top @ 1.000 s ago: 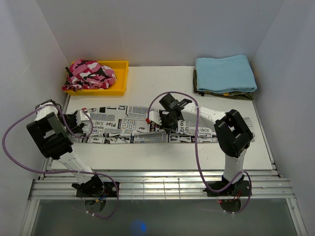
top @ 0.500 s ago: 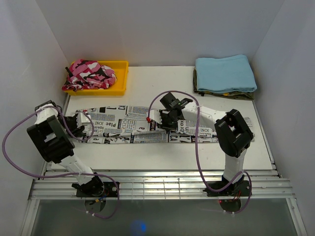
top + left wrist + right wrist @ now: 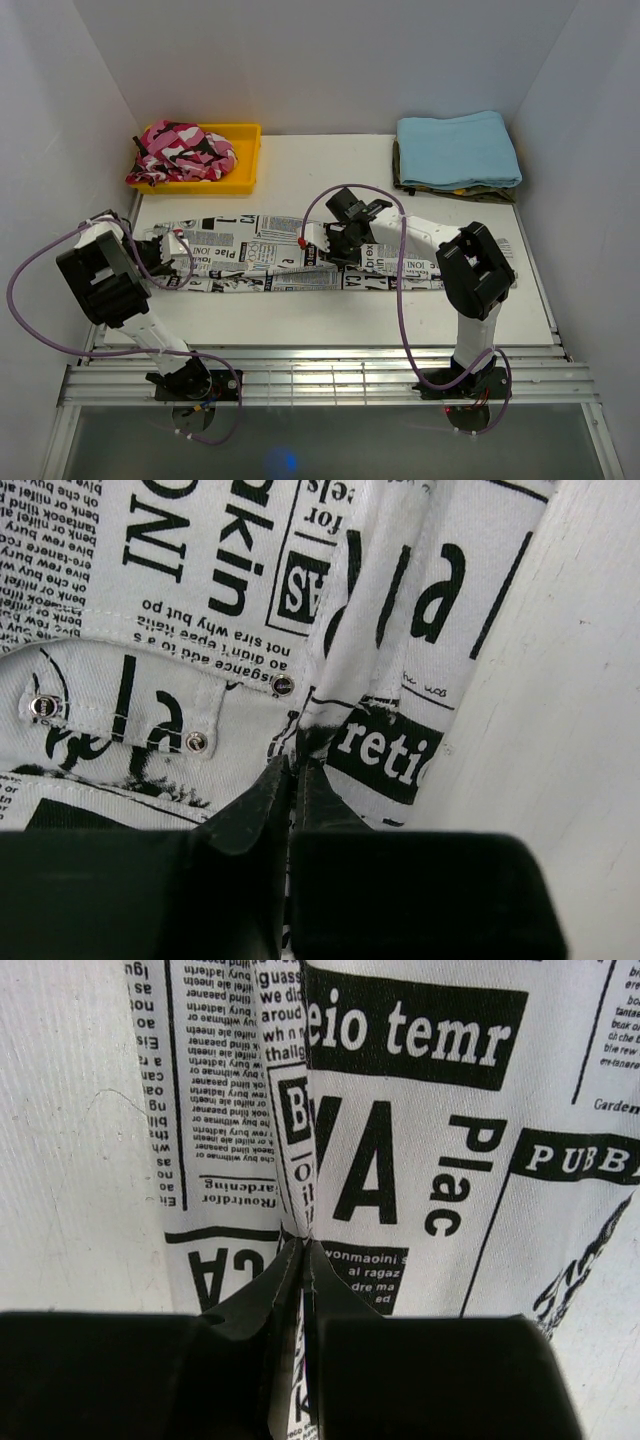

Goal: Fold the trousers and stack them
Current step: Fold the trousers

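Note:
The trousers (image 3: 250,255), white with black newspaper print, lie flat in a long strip across the table from left to right. My left gripper (image 3: 165,255) sits at their left end. In the left wrist view its jaws (image 3: 294,762) are shut on a pinched ridge of the trousers (image 3: 200,600) beside a riveted pocket. My right gripper (image 3: 338,243) is over the middle of the strip. The right wrist view shows it (image 3: 303,1248) shut on a raised fold of the trousers (image 3: 420,1110), with cloth running down between the fingers.
A yellow tray (image 3: 248,150) at the back left holds a pink camouflage garment (image 3: 185,150). A folded light blue cloth (image 3: 457,148) lies on a darker folded cloth (image 3: 450,190) at the back right. White walls close in both sides.
My left gripper has shifted slightly over the trousers' left end and closed onto the fabric. The right gripper has kept its pinch in place.

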Tool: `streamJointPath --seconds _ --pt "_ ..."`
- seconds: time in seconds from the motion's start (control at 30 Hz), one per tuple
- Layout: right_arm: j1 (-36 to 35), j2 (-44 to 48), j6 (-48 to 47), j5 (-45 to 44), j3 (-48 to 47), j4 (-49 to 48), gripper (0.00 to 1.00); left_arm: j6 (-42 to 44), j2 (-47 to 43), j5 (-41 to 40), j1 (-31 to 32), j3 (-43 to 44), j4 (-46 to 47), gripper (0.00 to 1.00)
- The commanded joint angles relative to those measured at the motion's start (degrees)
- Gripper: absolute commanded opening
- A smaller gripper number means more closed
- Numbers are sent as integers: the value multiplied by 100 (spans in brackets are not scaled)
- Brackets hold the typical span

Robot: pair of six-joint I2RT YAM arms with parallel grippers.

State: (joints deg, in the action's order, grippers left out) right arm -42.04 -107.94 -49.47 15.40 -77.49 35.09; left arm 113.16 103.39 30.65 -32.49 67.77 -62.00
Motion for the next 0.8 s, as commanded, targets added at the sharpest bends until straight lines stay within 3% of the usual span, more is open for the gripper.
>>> streamJointPath --seconds 0.0,0.1,0.4,0.77 --pt "38 107 78 113 -231 86 8 426 -206 55 23 -62 267 10" --pt "56 133 96 52 -275 77 8 269 -258 98 15 87 267 0" --pt "240 370 201 -81 -670 103 8 -848 -337 731 -73 1431 294 0" --pt "240 931 192 182 -268 358 8 -814 -1198 714 -424 1046 136 0"
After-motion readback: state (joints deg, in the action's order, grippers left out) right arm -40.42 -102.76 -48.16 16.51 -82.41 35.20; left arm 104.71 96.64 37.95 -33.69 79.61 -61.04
